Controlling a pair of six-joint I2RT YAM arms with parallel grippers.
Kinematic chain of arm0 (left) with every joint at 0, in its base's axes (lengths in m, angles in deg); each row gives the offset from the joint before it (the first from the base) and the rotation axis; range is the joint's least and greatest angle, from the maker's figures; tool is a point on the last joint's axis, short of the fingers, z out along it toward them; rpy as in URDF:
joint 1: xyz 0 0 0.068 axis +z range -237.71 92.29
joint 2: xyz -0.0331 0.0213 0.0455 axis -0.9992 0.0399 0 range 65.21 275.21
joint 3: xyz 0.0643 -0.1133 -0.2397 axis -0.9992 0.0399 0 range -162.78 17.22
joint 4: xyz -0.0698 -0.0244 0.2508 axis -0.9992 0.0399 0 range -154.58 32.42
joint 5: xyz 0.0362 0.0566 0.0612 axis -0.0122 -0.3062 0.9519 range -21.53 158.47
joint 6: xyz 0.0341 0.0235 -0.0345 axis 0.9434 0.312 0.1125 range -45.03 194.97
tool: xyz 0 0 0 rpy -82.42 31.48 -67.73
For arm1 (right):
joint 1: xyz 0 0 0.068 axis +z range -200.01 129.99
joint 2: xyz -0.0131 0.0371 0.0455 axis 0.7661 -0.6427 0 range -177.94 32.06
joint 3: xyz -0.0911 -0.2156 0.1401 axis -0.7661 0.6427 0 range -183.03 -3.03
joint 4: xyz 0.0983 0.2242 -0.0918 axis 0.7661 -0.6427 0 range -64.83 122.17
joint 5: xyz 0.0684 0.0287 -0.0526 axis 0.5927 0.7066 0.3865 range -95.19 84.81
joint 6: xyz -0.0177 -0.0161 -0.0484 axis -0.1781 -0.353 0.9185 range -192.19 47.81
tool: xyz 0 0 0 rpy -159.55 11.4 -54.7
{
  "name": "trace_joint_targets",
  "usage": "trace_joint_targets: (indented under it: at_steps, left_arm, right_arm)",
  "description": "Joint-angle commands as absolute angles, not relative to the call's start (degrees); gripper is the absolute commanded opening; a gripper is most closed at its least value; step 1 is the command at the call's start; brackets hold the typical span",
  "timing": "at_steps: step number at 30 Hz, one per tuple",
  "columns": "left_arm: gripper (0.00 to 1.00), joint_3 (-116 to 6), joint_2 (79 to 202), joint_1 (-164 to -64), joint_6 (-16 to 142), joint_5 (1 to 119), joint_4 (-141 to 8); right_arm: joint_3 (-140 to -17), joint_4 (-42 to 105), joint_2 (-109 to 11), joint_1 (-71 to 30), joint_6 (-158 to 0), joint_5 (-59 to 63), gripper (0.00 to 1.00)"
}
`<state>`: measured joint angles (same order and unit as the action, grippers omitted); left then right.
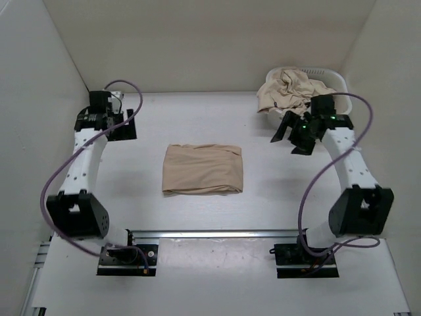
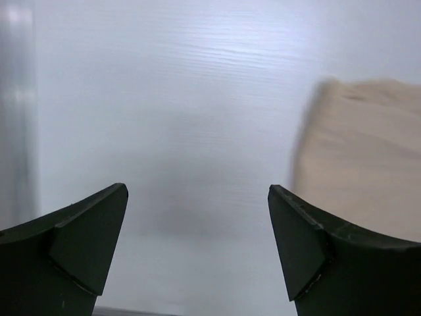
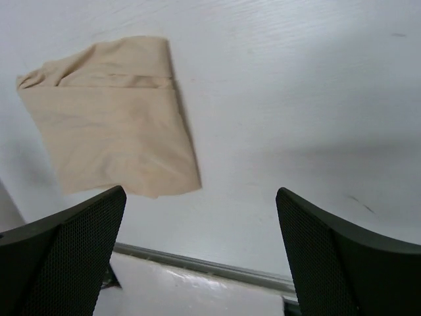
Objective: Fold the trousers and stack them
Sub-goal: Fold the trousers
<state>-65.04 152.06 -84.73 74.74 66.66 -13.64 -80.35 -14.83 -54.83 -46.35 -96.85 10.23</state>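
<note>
Showing, from the top external camera, folded trousers [image 1: 202, 169] flat at the middle of the table [image 1: 197, 118], well apart from both arms; crumpled trousers [image 1: 284, 91] heaped in the white laundry basket [image 1: 332, 78] at the far right, probably awaiting folding. Left gripper [image 1: 117, 105] parked far left, right gripper [image 1: 288, 133] near the basket, fingers spread. Left wrist: jaws wide apart, nothing between, folded cloth at right edge. Right wrist: jaws likewise apart and empty, folded pair lying beyond, clear of the fingers.
</note>
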Motion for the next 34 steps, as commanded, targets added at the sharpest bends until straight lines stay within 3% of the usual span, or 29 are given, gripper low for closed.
trace_joint_targets:
  at_steps: [1, 2, 5, 12, 18, 34]
  left_arm:
    - [1.0, -60.8, 146.0, -82.1, 75.0, 95.2, -12.4]
    - [1.0, -57.8, 143.8, -80.5, 75.0, 104.1, -12.4]
    - [1.0, -53.2, 136.2, -76.0, 75.0, 108.6, -13.0]
    - [1.0, -47.7, 122.6, -73.2, 75.0, 88.4, -11.0]
    - [1.0, -45.7, 121.9, -72.6, 75.0, 93.9, -11.0]
    - [1.0, -46.2, 121.9, -72.1, 75.0, 89.4, -9.3]
  right_arm:
    - [-83.3, -31.4, -47.2, -49.1, -92.4, 0.2, 0.99]
    - [-83.3, -32.6, -46.0, -50.6, -91.9, -4.0, 0.99]
    - [-84.3, -36.2, -41.1, -51.9, -90.8, -11.3, 0.99]
    - [-88.1, -36.9, -40.4, -51.9, -91.3, -15.6, 0.99]
    - [-89.7, -36.4, -41.0, -51.9, -91.9, -14.5, 0.99]
    - [-85.7, -33.5, -37.6, -51.9, -91.3, -15.0, 0.99]
